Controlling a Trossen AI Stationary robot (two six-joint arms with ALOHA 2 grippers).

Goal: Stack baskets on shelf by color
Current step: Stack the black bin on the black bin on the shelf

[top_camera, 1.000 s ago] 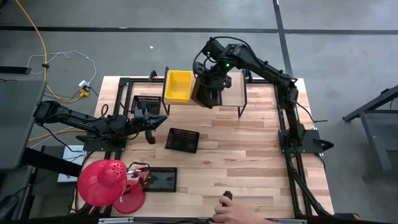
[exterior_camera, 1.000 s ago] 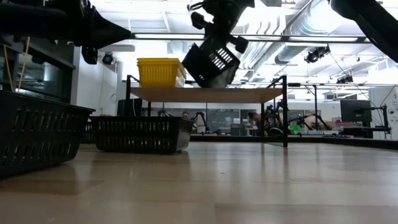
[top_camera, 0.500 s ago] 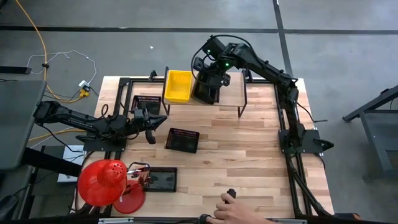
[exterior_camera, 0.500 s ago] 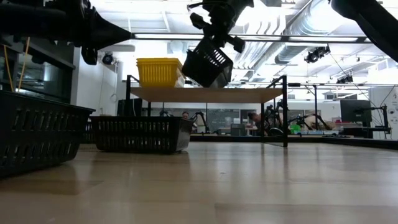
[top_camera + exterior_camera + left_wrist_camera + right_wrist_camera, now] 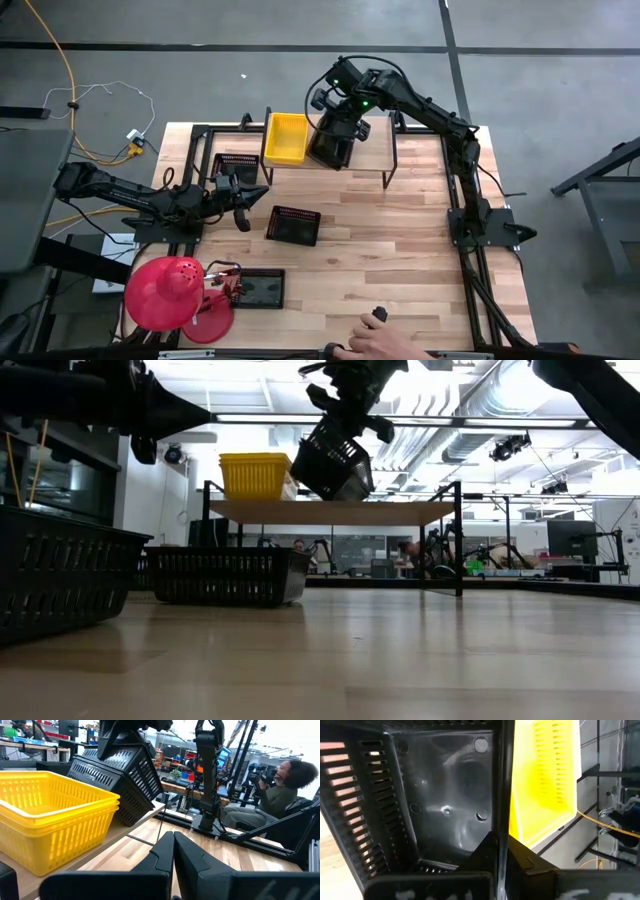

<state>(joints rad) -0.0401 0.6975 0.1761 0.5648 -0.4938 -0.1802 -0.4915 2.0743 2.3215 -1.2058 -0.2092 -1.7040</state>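
Wooden shelf point(image 5: 365, 158) stood at the far edge. Your right gripper point(image 5: 338, 118) was pinched on the rim of a tilted black basket point(image 5: 333, 460), just above the board, touching the yellow basket point(image 5: 285, 138). Your left gripper point(image 5: 243, 197) waited closed, well apart.

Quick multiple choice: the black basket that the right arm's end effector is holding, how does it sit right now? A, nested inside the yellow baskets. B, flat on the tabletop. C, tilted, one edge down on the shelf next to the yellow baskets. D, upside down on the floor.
C: the right end effector grips the black basket at a tilt, its lower edge on the shelf beside the yellow baskets.
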